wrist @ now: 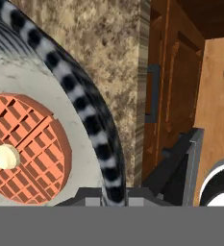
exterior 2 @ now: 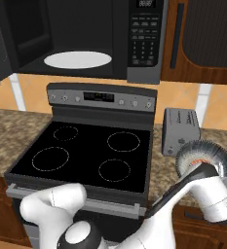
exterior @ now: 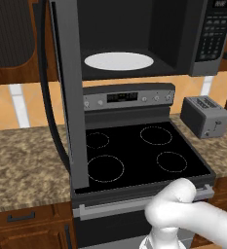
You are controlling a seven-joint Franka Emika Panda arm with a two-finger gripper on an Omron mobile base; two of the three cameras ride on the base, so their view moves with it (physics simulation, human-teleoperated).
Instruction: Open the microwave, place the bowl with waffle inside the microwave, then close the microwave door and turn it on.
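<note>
We see the microwave door [exterior: 68,97] swung wide open at the left of the left base view, edge-on in front of the stove [exterior: 134,151]. Right of it the microwave [exterior: 134,34] cavity is open, white turntable plate [exterior: 119,61] bare inside, keypad [exterior: 213,34] at far right. Toaster [exterior: 205,116] sits on the counter [exterior: 22,160] right of the stove. In the right base view the bowl [exterior 2: 206,158] is at the far right, beside the toaster, just above the counter's front edge, with the arm's hand at it. In the hand view the gripper [wrist: 114,196] pinches the bowl's ribbed rim between its fingers; the waffle [wrist: 22,149] lies inside the bowl, pale dab on top.
</note>
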